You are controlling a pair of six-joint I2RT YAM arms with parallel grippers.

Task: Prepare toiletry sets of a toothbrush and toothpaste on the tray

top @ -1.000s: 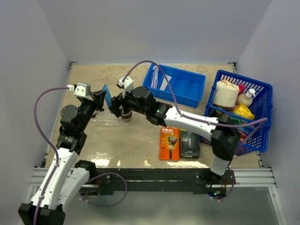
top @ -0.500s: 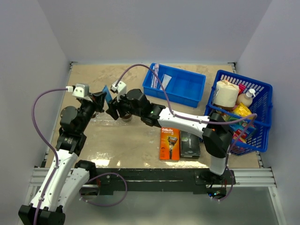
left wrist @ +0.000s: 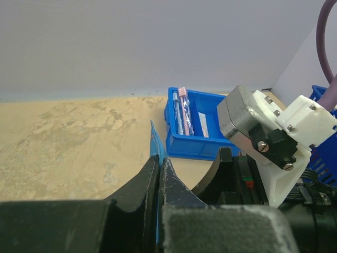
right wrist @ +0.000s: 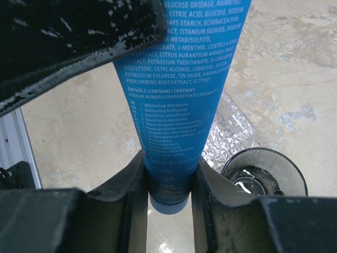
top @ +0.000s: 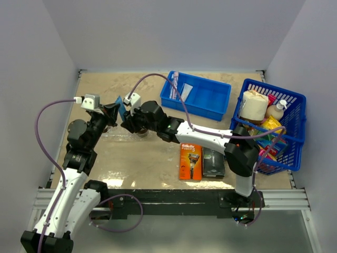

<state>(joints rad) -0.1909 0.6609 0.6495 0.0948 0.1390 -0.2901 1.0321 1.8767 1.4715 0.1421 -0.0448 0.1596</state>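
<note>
The toothpaste [top: 120,107] is a blue tube with white print, held in the air between both arms at the table's left. My left gripper [left wrist: 159,163] is shut on its flat crimped end [left wrist: 154,141]. My right gripper [right wrist: 168,179] is shut on the tube [right wrist: 179,79] just above the cap, with both pads touching its sides. Below it stands a brownish clear cup [right wrist: 263,171] on the faint clear tray [top: 113,136]. A toothbrush [left wrist: 176,112] lies in the blue bin [top: 208,100].
An orange razor pack [top: 190,161] and a black-green one [top: 212,162] lie near the front edge. A blue lattice basket [top: 295,132] full of mixed goods stands at the right. Crinkled clear film [right wrist: 231,124] lies beside the cup.
My right gripper has moved a little left and its jaws have closed onto the cap end of the tube. The left gripper has kept its hold and place.
</note>
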